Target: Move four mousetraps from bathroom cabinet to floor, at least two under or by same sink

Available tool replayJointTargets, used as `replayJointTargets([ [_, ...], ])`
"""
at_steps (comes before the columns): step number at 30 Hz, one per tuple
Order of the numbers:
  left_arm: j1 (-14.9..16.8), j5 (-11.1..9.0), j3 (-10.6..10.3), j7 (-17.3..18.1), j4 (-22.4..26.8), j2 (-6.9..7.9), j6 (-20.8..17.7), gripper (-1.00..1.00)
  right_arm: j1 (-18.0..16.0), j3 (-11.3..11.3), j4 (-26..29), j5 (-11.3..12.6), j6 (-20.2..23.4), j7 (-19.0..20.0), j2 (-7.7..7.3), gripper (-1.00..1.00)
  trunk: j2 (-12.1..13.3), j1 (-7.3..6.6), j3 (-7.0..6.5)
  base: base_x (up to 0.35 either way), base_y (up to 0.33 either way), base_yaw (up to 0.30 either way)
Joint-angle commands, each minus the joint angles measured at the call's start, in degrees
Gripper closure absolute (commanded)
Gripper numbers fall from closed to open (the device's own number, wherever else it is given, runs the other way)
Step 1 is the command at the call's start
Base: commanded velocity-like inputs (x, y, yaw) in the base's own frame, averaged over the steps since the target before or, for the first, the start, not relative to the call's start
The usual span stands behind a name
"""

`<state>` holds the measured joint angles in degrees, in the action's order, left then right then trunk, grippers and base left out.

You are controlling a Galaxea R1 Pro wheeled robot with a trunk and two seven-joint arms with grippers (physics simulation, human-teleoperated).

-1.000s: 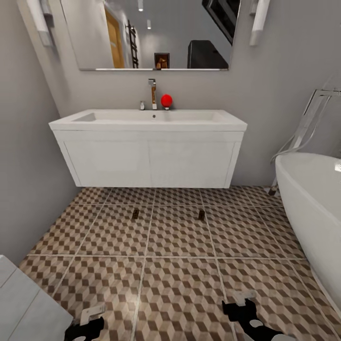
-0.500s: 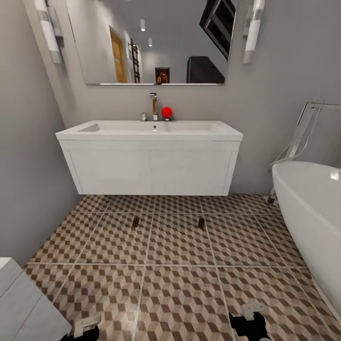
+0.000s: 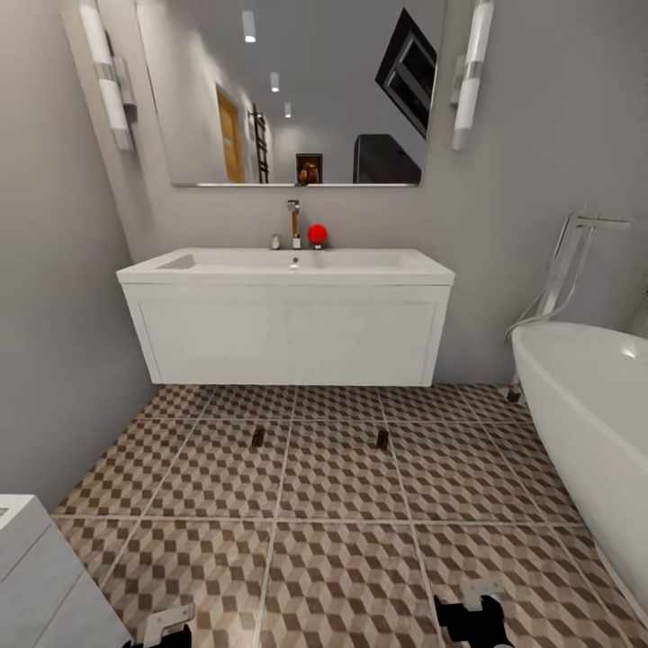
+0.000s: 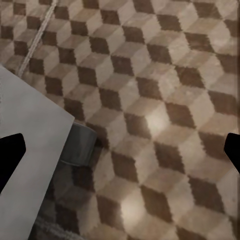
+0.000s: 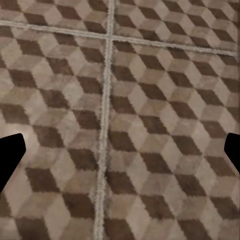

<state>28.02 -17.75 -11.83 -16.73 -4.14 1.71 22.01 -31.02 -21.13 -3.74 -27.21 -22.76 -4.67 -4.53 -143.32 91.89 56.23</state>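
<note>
Since two traps already lie on the tiles by the sink, the step in hand reads as going back to the cabinet for the other two; items run from largest down.

- Bathroom floor (image 3: 342,558): cube-patterned tiles with pale grout, running from the robot's base to the wall under the sink. Every trap must finish on this one surface.
- Bathtub (image 3: 585,423): white, along the right side of the head view. Judged the main thing to clear when the base turns.
- Sink (image 3: 288,310): white wall-hung basin with a vanity front, a faucet and a red ball on its rim.
- White unit (image 3: 40,585): low pale block at the near left, close to the left arm; swing that arm wide of it.
- Right tool (image 3: 474,607): low over the tiles, released, fingers parted, nothing between them in the right wrist view.
- Left tool (image 3: 166,627): likewise spread apart and carrying nothing, beside the white unit's corner.
- Left mousetrap (image 3: 258,436): flat on the floor just in front of the sink.
- Right mousetrap (image 3: 382,438): same row, well apart from the first. Judged to meet the by-the-sink condition; steer the base clear of both.
</note>
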Motion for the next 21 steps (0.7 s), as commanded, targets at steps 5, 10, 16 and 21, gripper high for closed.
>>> replayJointTargets([
  [5, -1.0, -0.4, -0.4, -0.1, -0.3, -0.47, 0.3, -1.00, 0.2, -0.3, -0.4, -0.6, -0.3, -0.4, -0.06, -1.00, 0.0, -0.14, -1.06, 0.000, 0.000, 0.000],
  [10, -1.4, -0.4, -0.4, -0.1, -0.3, -0.47, 0.3, -1.00, 1.2, -0.3, -0.4, -0.6, -0.3, -0.4, -0.18, -1.00, 0.9, -0.66, -2.08, 0.000, 0.000, 0.000],
  [16, -2.1, -0.4, -0.4, -0.1, -0.3, -0.67, 0.4, -1.00, 2.6, -0.3, -0.4, -0.7, -0.3, -0.5, 0.36, -1.00, 3.3, -1.97, -3.16, 0.000, 0.000, 0.000],
  [21, -2.2, -0.4, -0.4, -0.2, -0.3, -0.70, 0.5, -1.00, 2.8, -0.3, -0.4, -0.7, -0.4, -0.5, 0.48, -1.00, 5.3, -3.07, -4.06, 0.000, 0.000, 0.000],
])
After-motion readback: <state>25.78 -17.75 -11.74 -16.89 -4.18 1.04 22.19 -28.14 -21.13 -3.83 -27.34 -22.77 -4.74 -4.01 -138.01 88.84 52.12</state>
